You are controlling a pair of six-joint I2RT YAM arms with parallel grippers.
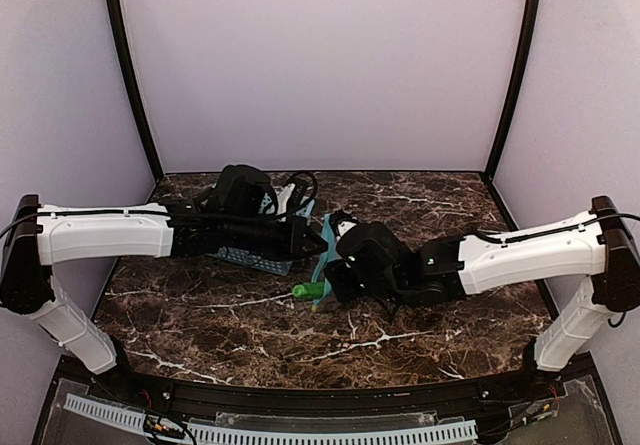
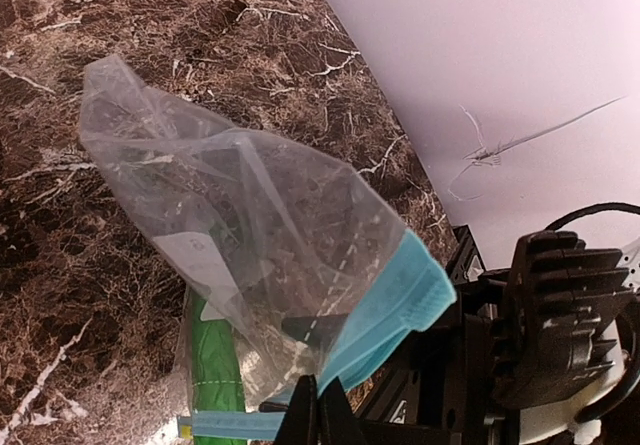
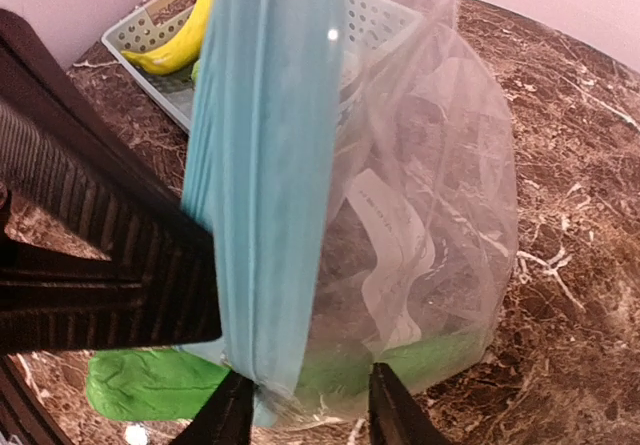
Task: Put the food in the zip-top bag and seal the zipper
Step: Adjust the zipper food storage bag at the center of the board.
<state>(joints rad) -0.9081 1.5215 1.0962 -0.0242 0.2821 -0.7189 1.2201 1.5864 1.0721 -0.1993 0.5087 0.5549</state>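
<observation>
Our left gripper [image 2: 318, 413] is pinching the bag [image 2: 250, 225] by one lip of its mouth. Its jaws are closed tight on the plastic, and it is holding the bag up off the table [image 2: 60, 295], just to the right of the basket [image 1: 250, 258]. The zipper [image 2: 395, 310] is gaping, one blue lip running down into that pinch and the other bulging away from it.

Our right gripper [image 3: 305, 415] is reaching in from the side of the bag away from the basket. It is standing partly open astride the lower end of the zipper, a finger on either side with a gap between them. We are not able to tell whether either finger is pressing the strip.

A cucumber [image 3: 150, 385] is lying on the table, nearer to us than the basket and to its right. One end is poking out bare past the zipper and the rest is showing green through the clear plastic. We cannot tell whether that part is inside the bag or behind it.

The banana [image 3: 180, 45] is lying in the basket, against its rim.
</observation>
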